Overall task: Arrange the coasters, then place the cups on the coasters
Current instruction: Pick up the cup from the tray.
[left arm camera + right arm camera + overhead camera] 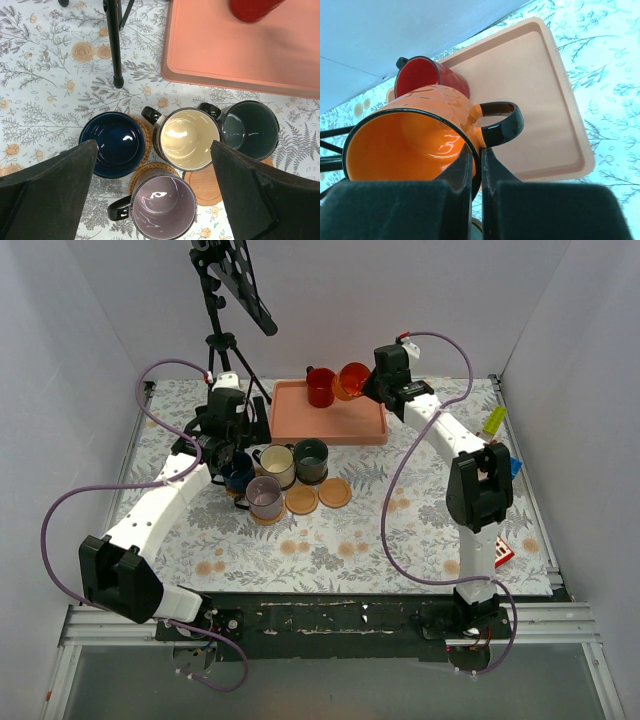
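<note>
My right gripper (477,155) is shut on the rim of the orange cup (410,135) beside its black handle. It holds the cup tilted above the pink tray (530,100), next to the red cup (427,75) standing on the tray. My left gripper (152,145) hangs open above a cluster of cups. In that cluster, the navy cup (119,143) and the grey-lilac cup (162,206) each sit on a woven coaster (145,172). The cream cup (189,138) and dark green cup (250,129) stand beside them. Two tan coasters (301,500) (335,492) lie bare.
A black tripod (225,350) with a perforated plate (238,275) stands at the back left, one leg (114,45) landing close to the navy cup. Small yellow-green (495,420), blue (515,466) and red-white (502,553) items lie by the right wall. White walls enclose the floral mat (340,545).
</note>
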